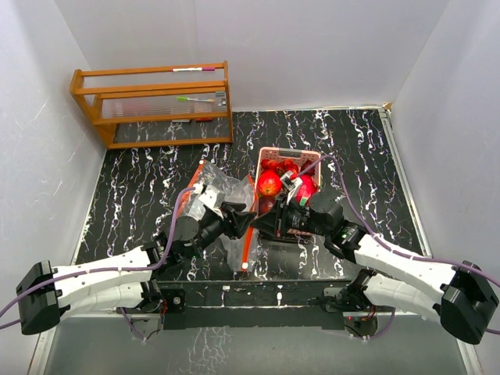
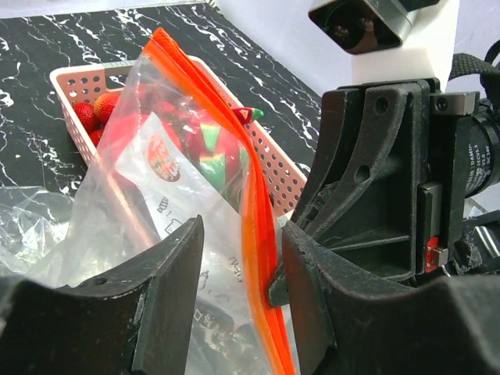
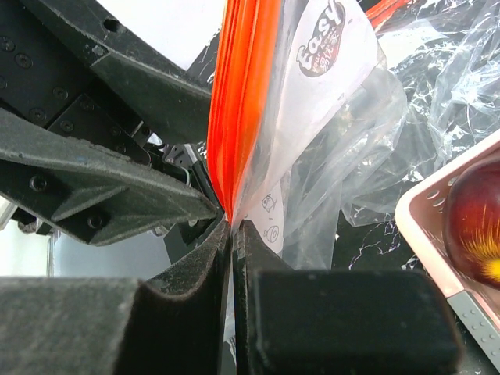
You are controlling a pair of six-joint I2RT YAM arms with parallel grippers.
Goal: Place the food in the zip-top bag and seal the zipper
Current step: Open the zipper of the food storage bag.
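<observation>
The clear zip-top bag [image 1: 221,193] with an orange zipper strip [image 1: 248,238] stands between my two grippers. My right gripper [image 3: 233,228] is shut on the zipper strip [image 3: 238,101] near its middle. My left gripper [image 2: 242,289] is open, with the zipper strip [image 2: 262,258] between its fingers, close against the right finger [image 2: 344,297]. The food lies in the pink basket [image 1: 266,155]: a red apple [image 1: 269,183], a dragon fruit [image 1: 305,187] and small red fruits. The dragon fruit [image 2: 211,148] shows through the bag in the left wrist view. A dark red fruit [image 3: 473,226] shows in the right wrist view.
A wooden rack [image 1: 156,101] with pens stands at the back left. White walls close in the black marbled table [image 1: 141,180] on three sides. The pink basket's rim [image 2: 277,168] is just to the right of the bag.
</observation>
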